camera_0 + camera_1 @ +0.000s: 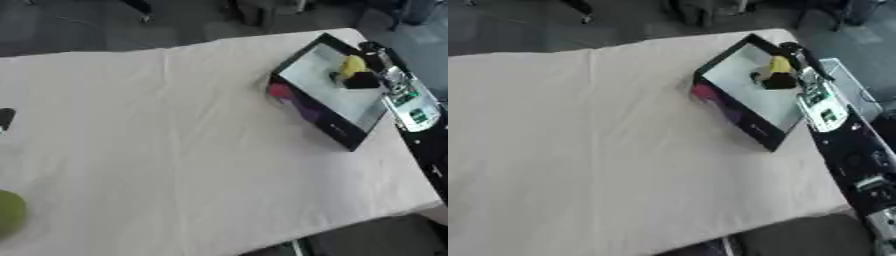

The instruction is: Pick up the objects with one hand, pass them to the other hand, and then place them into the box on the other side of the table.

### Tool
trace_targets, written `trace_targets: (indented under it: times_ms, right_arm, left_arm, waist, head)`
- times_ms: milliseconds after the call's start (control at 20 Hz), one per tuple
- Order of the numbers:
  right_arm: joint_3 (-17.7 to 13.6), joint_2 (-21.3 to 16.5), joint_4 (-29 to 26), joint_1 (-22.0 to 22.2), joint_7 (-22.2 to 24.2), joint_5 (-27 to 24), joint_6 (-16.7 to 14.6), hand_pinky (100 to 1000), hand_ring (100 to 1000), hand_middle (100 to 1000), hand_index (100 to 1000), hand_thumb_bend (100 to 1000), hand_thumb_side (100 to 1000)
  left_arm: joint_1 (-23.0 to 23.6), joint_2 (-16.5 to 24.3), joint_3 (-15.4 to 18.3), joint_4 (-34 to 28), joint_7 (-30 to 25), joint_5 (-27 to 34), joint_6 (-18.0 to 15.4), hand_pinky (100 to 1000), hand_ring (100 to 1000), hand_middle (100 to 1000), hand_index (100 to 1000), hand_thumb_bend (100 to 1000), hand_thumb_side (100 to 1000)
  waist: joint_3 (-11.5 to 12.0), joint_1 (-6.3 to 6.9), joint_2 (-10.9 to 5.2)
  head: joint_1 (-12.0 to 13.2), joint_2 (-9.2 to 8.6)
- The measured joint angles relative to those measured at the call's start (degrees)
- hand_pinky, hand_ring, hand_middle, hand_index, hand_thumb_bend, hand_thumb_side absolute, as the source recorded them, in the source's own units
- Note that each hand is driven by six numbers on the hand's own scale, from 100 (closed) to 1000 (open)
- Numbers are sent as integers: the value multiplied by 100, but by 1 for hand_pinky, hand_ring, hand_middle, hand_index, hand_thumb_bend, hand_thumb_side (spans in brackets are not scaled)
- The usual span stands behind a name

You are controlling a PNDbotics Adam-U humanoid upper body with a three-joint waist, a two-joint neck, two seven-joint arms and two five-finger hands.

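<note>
An open black box [325, 122] with a pale floor and a pink-purple print on its side stands at the table's far right. My right hand [360, 81] reaches into it from the right, the arm [852, 150] running along the table's right edge. A yellow object [353, 65] sits on the box floor, with dark fingers curled beside it. A round green object [9, 212] lies at the lower left edge, half cut off. A small dark piece of my left hand [4, 119] shows at the left edge, apart from the green object.
A white creased cloth [175, 140] covers the table. The table's front edge runs across the lower right, with dark floor beyond it. Chair legs and dark furniture stand past the far edge.
</note>
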Motion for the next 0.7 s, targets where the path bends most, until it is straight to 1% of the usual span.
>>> trace_targets:
  times_ms: [150, 250, 300, 350, 450, 500, 550, 700]
  right_arm:
    - [-46, 0, 3, -1, -113, 197, 120, 968, 958, 921, 956, 501, 175]
    - [-72, 0, 0, -1, -199, 238, 177, 969, 952, 914, 944, 477, 170]
    - [-85, 0, -7, -2, -242, 235, 191, 975, 952, 913, 938, 412, 183]
    - [-104, 1, -40, -2, -287, 204, 188, 980, 952, 912, 933, 340, 215]
    - [-148, 20, -165, -10, -366, 81, 143, 995, 956, 908, 925, 129, 301]
    - [-174, 53, -254, -23, -398, -2, 108, 999, 958, 908, 925, 100, 323]
    - [-190, 88, -347, -42, -419, -82, 66, 1000, 961, 911, 929, 100, 353]
    - [-219, 218, -682, -105, -413, -353, -93, 1000, 965, 911, 936, 100, 357]
  left_arm:
    - [14, 0, 20, 0, 12, 0, 11, 780, 593, 616, 815, 568, 381]
    - [16, 0, 20, 0, 20, 0, 18, 780, 593, 616, 815, 565, 381]
    - [17, 0, 21, 0, 22, 0, 20, 780, 593, 616, 815, 564, 381]
    - [18, 0, 22, 0, 25, 0, 21, 780, 592, 616, 815, 566, 381]
    - [23, 0, 31, 0, 39, 0, 28, 779, 592, 615, 814, 565, 382]
    - [24, 0, 43, 0, 48, 0, 35, 779, 593, 615, 815, 564, 382]
    - [24, 0, 57, 0, 55, 0, 42, 779, 593, 615, 815, 564, 383]
    - [24, 1, 98, 0, 80, 0, 78, 778, 596, 617, 816, 567, 385]
  waist:
    - [2, 0, 0]
    - [2, 0, 0]
    - [4, 0, 0]
    - [4, 1, 0]
    - [4, 8, 0]
    - [4, 14, 0]
    - [5, 22, 0]
    - [19, 34, -1]
  head:
    - [1, 2]
    - [4, 17]
    - [7, 24]
    - [14, 37]
    - [41, 45]
    - [62, 46]
    - [87, 47]
    - [192, 51]
